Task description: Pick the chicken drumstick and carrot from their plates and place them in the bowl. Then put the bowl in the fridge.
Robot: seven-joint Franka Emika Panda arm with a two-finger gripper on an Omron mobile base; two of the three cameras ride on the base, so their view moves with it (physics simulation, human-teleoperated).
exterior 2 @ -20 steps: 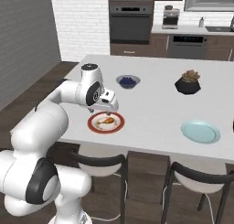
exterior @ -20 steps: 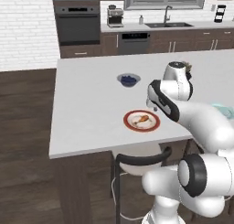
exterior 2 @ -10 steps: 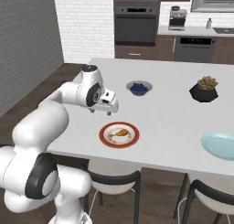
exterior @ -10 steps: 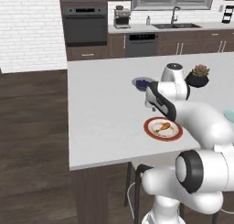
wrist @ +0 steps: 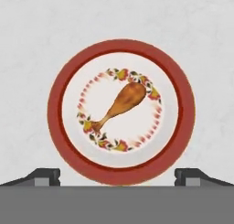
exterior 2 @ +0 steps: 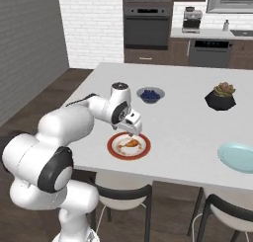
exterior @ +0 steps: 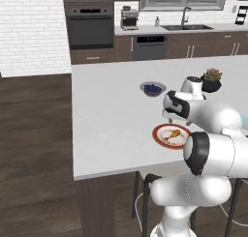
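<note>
The chicken drumstick (wrist: 123, 104) is centred on the red-rimmed plate (wrist: 57, 127); the pincer (wrist: 117, 176), fully open and empty, is poised at six o'clock; descent is required.

The arm (exterior 2: 74, 122) is glossy white, built of rounded, bulging segments with dark grey rings at the joints. Its wrist ends in a short white cylinder with a dark cap. The gripper (wrist: 117, 175) has two small dark finger tips (wrist: 43, 175) with paler grey pads.

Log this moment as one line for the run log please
phase: reaching for drumstick | gripper: open, above red-rimmed plate | drumstick: lying on plate, not held | counter: blue plate, blueberry bowl
</note>
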